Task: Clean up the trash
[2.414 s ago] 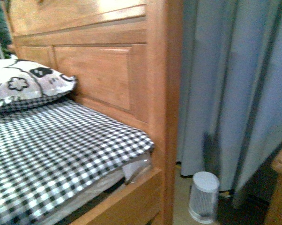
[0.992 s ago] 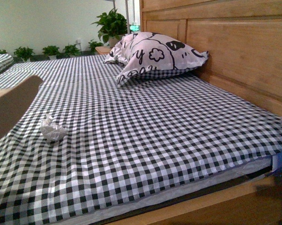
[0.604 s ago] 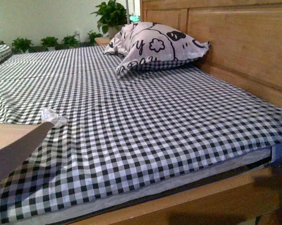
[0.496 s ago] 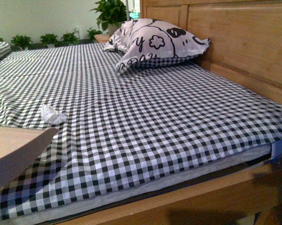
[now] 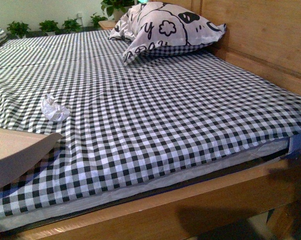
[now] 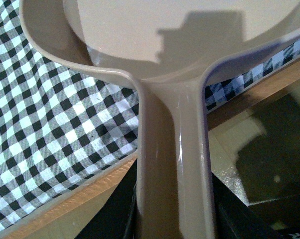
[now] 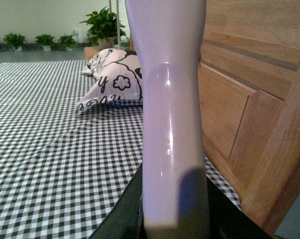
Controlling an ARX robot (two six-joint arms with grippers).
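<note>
**Left hand** [image 6: 172,221]: dark jaws clamped on either side of the stem of a beige dustpan [image 6: 155,30]. The pan reaches over the near left corner of the bed [image 5: 190,115]. Whether it touches the sheet cannot be told.

**Right hand** [image 7: 172,221]: dark jaws closed round the foot of a pale handle [image 7: 172,99], which stands upright. Its upper end runs out of view, so the kind of tool cannot be told.

**Trash** [image 5: 54,107]: one crumpled white wad on the sheet at the left of the bed. It lies just beyond the dustpan's far edge, near it but apart.

**Sheet** [image 5: 155,85]: black-and-white check, covering the bed, with a few creases at the left.

**Pillow** [image 5: 165,27]: white with black print, at the far end against the headboard [image 5: 270,40], well apart from the trash.

**Headboard**: panelled wood, along the right.

**Rail** [image 5: 165,210]: wood, along the near edge of the bed.

**Plants** [image 5: 50,25]: green, in a row by the far wall.
</note>
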